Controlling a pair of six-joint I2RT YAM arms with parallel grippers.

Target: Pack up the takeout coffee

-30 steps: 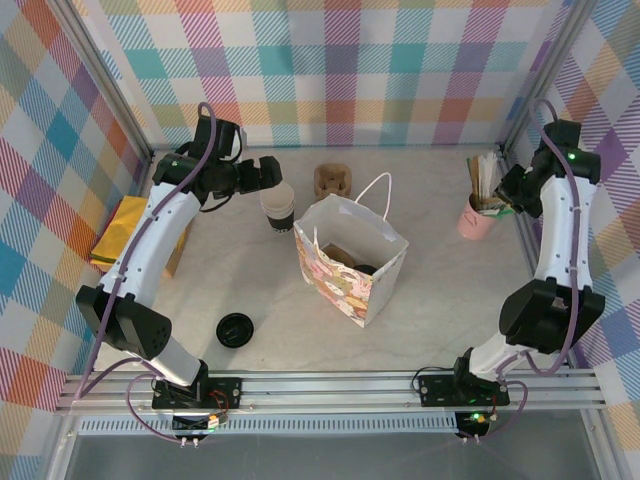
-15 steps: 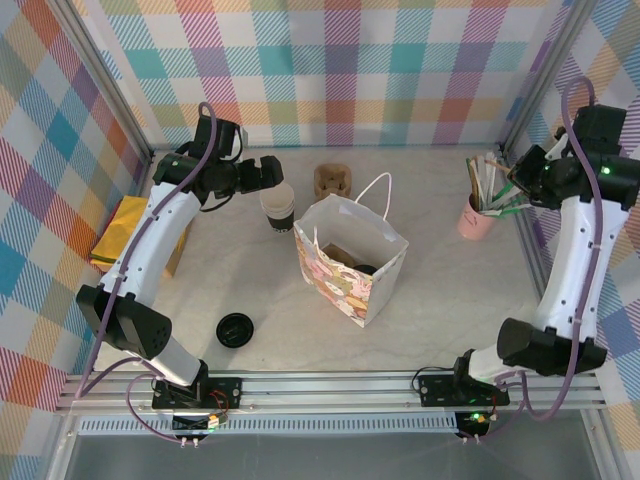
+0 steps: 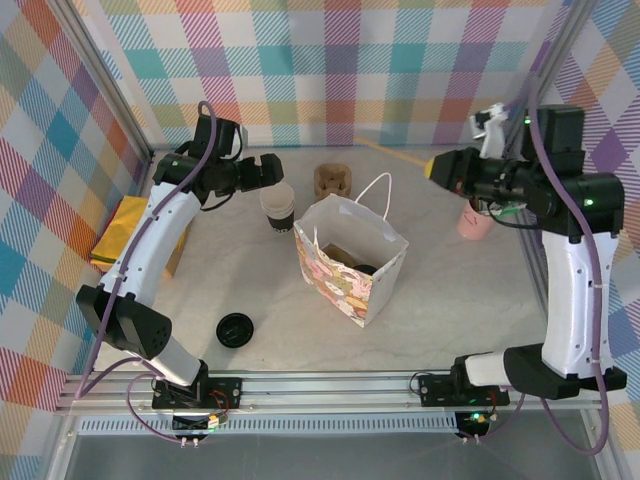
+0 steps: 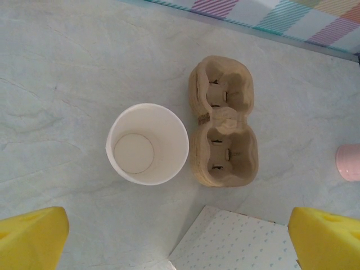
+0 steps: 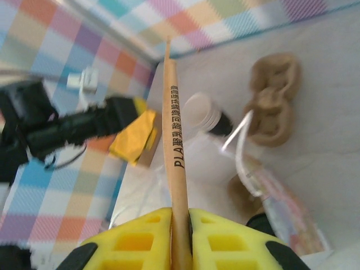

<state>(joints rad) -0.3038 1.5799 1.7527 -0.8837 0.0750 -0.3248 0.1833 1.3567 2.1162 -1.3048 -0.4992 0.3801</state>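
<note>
My right claw (image 3: 437, 168) is clamped on a straw (image 5: 175, 129), which juts out past the fingers toward 10 o'clock. It hangs above the tabletop (image 3: 450, 290), at about 2 o'clock from the bag (image 3: 340, 285). The coffee (image 3: 366, 269) looks packed already: I read the dark round shape low in the open bag as its lid, though it is small and partly shaded.

So I judge the step in hand to be adding the straw. The next move calls for swinging the right arm toward 8 o'clock, tipping the straw's far end down, and parting the claw only once the straw is inside the bag's rim.

My left claw (image 3: 268, 172) is empty, with its fingers (image 4: 31, 236) spread wide. It hovers just over the open cup (image 3: 276, 200) at 10 o'clock from the bag. The carrier (image 3: 333, 180) stands close beside that cup.

The bag's handle (image 3: 380, 177) loops up on the 12 o'clock side, right in the straw's line, so I would come in over the 3 o'clock rim. The straw's tip is near the back wall (image 3: 400, 70), which leaves little room to lift or turn it that way. The pink cup (image 3: 474, 222) stands just under my right arm. The best open room lies between the bag and that cup, and on toward 5 o'clock. The loose lid (image 3: 235, 329) lies well apart at 8 o'clock.
</note>
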